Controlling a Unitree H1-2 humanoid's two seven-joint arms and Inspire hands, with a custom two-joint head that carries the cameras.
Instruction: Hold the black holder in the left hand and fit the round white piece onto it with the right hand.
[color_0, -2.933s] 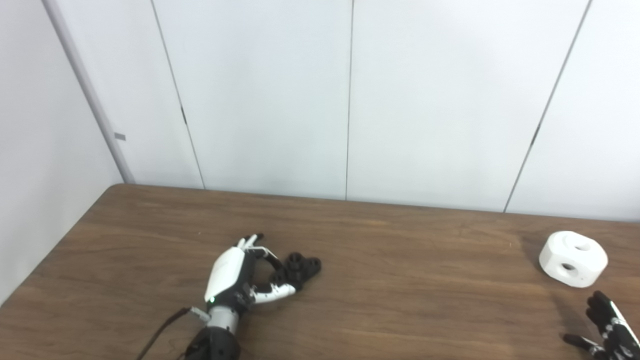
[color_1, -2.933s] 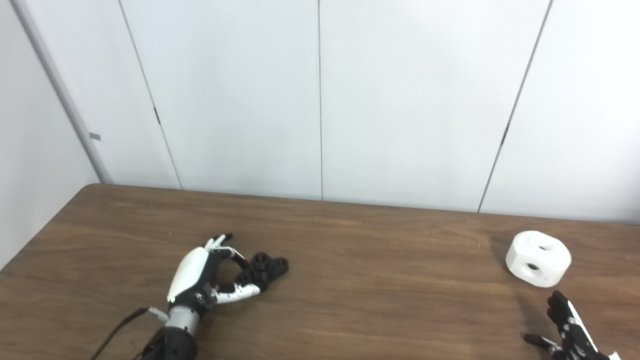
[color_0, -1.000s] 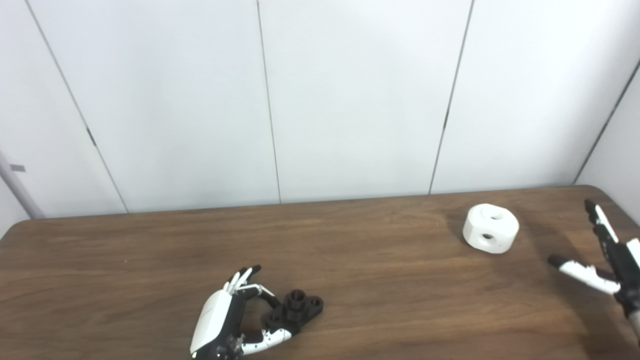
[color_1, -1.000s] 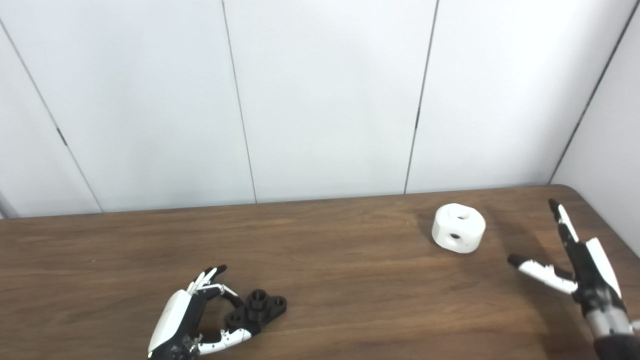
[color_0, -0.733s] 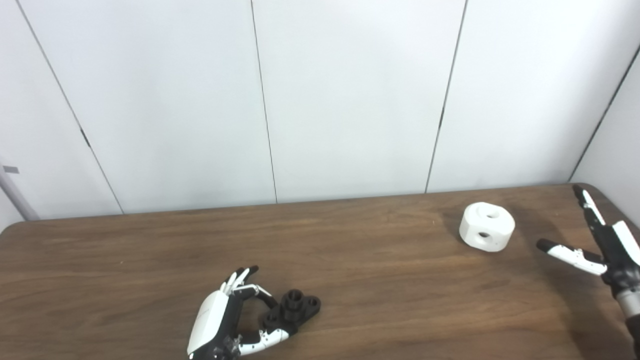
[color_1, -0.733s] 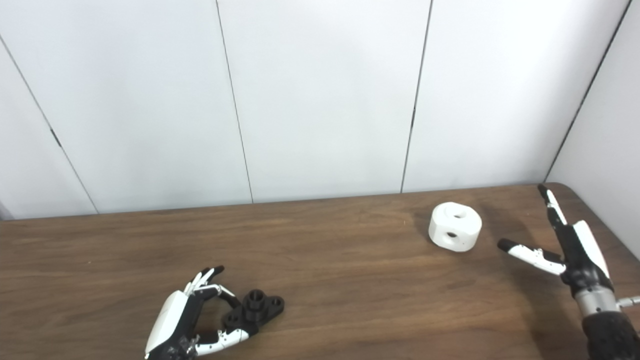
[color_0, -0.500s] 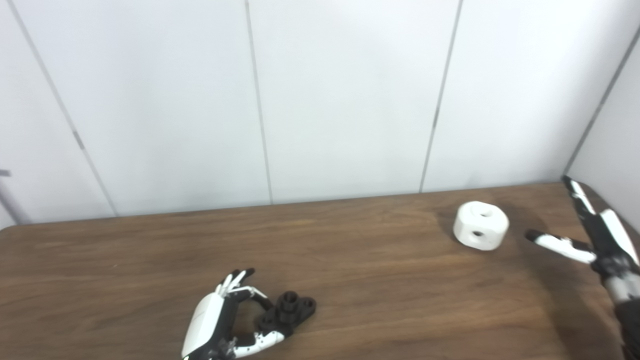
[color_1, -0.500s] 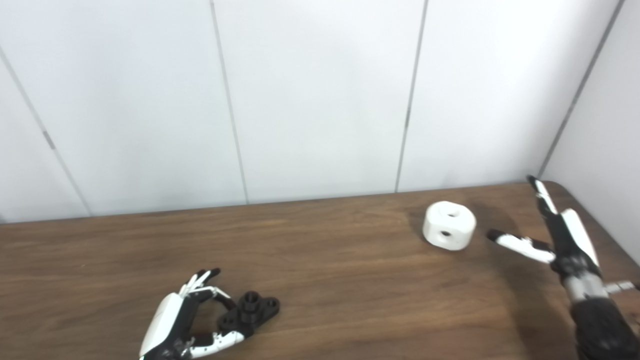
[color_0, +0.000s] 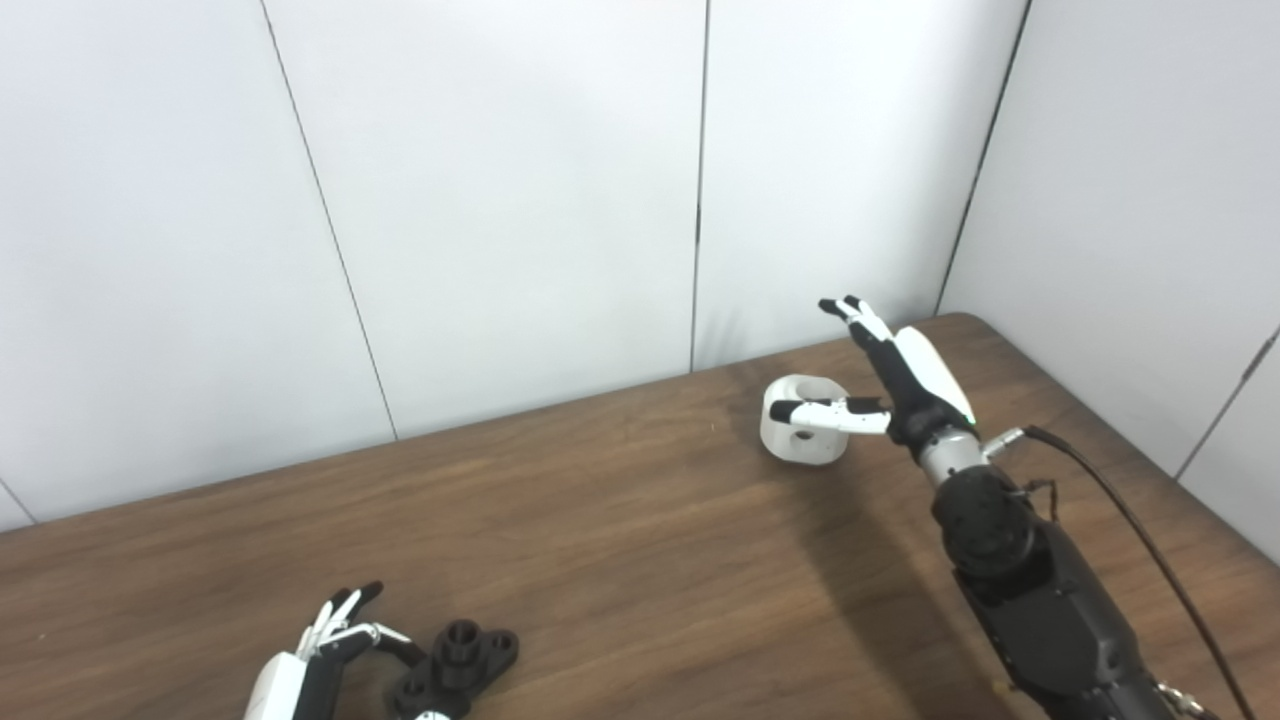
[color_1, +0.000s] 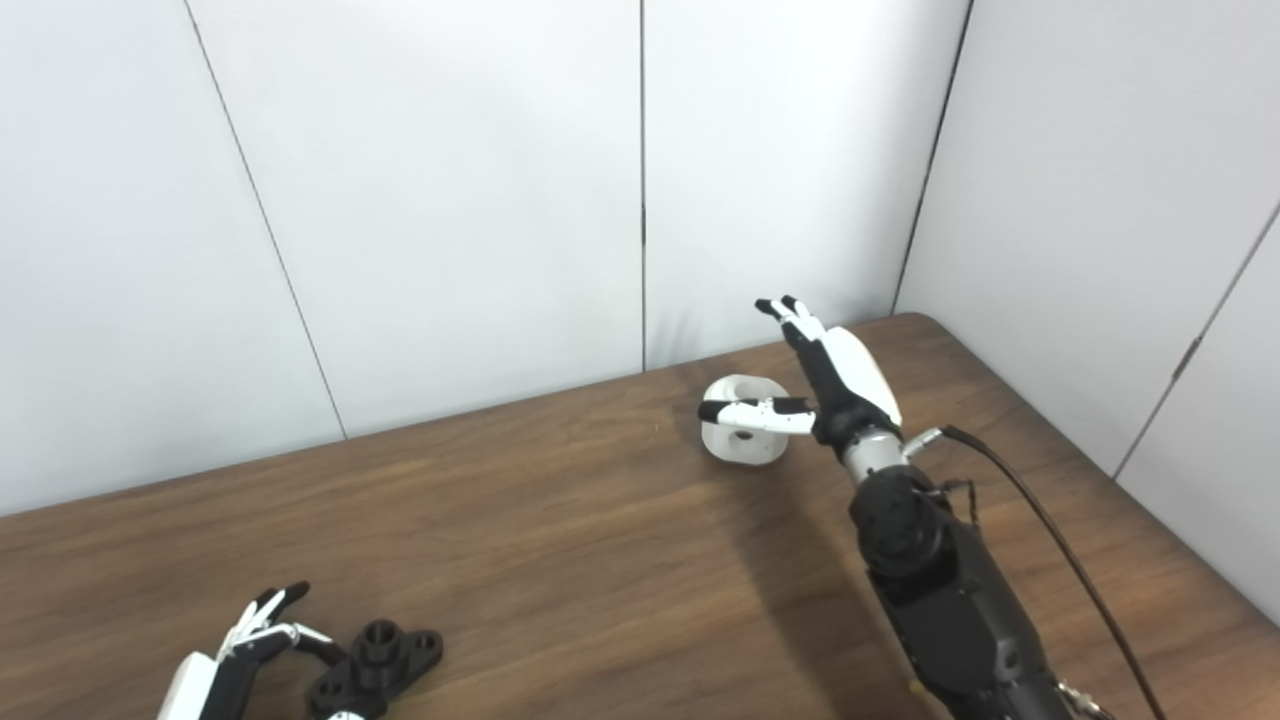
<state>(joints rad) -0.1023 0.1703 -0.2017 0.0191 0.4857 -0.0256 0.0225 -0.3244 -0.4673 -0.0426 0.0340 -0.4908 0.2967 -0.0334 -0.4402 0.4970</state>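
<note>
The black holder (color_0: 457, 658) lies on the wooden table (color_0: 620, 540) at the bottom left. My left hand (color_0: 300, 685) sits just left of it, partly cut off by the picture's edge, with forefinger and thumb closed on the holder's near end. The round white piece (color_0: 800, 437) with holes stands towards the back right of the table. My right hand (color_0: 905, 385) reaches over it, open. Its thumb lies across the front of the white piece, and its fingers (color_0: 860, 315) stretch up behind without gripping.
White wall panels close off the table at the back and right. The table's far right corner (color_0: 965, 322) is just behind the right hand. A black cable (color_0: 1120, 490) trails from the right wrist along the right edge.
The view has swung to the right. My right hand has come forward from the right edge to the white piece, thumb now in front of it. The left hand and holder have moved nearer to me and to the right.
</note>
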